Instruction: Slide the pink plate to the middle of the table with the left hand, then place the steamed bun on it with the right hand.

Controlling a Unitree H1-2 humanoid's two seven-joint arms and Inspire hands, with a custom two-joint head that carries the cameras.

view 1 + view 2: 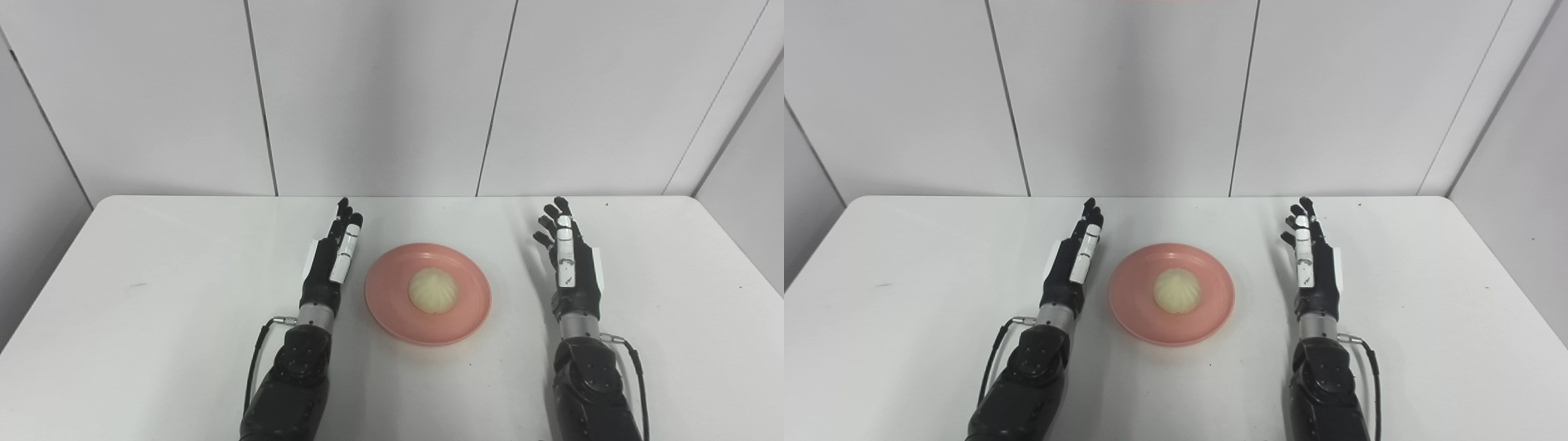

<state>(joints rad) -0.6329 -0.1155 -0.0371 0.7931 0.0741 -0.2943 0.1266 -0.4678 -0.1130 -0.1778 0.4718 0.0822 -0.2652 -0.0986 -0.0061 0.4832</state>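
On white table (153, 343), counted left to right: one left hand, one pink plate, one steamed bun, one right hand.

Left hand (334, 260): just left of plate, apart from its rim. Fingers (350, 242) straight and close together, pointing toward far edge. Nothing held.

Pink plate (392, 306): one, at middle of table, roughly midway between left and right edges, nearer far edge than front edge.

Steamed bun (433, 291): one, pale and pleated, seated at centre of plate.

Right hand (569, 260): well right of plate, clear of it. Fingers (565, 236) extended and slightly spread, pointing toward far edge. Nothing held.

No brand, label or legible writing seen on any item.
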